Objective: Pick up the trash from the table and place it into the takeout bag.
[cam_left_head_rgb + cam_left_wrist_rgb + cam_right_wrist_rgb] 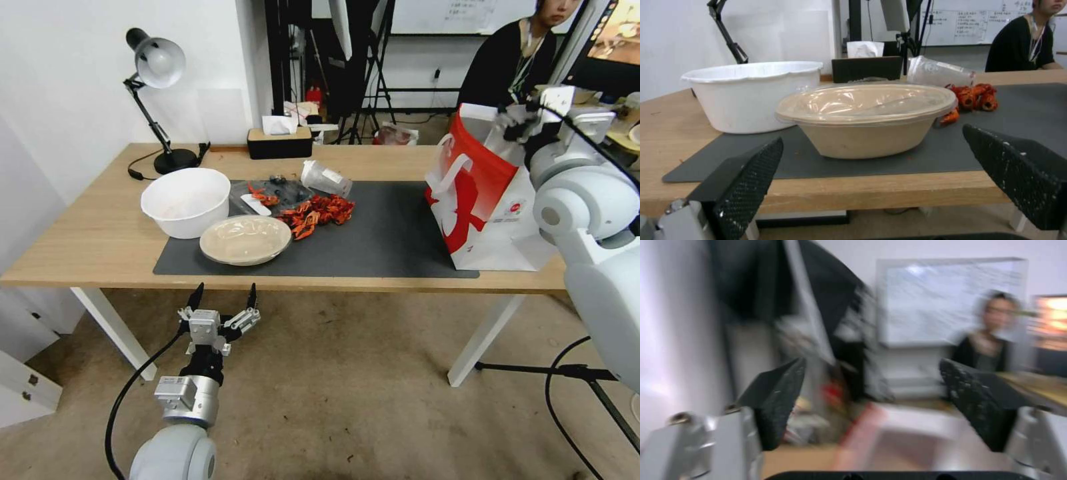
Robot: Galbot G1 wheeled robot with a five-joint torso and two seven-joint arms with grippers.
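While your left pincer (223, 295) is held just in front of the near edge of the tabletop (87, 227), slightly above its height, with its jaws spread wide and nothing between them, the lidded beige bowl (245, 239) sits just beyond it on the dark grey mat (387, 233). To that pincer's left and a little farther off stands the white bowl (186, 201), close beside the beige one. Past the beige bowl lies the heap of red crayfish shells (319, 212), and beyond them the clear plastic cup (325, 178) lies on its side, its long axis running across the tabletop with the wider mouth end toward your left.

From the left wrist you see the beige bowl (867, 120) side-on, showing its depth and the clear film lid, with the shells (973, 98) peeking out behind it; the head view shows you the takeout bag (483, 193), upright at the mat's right end, well apart from the left pincer.

Your right pincer (871, 403) is raised by the bag's top, jaws apart and empty; its wrist view is blurred.
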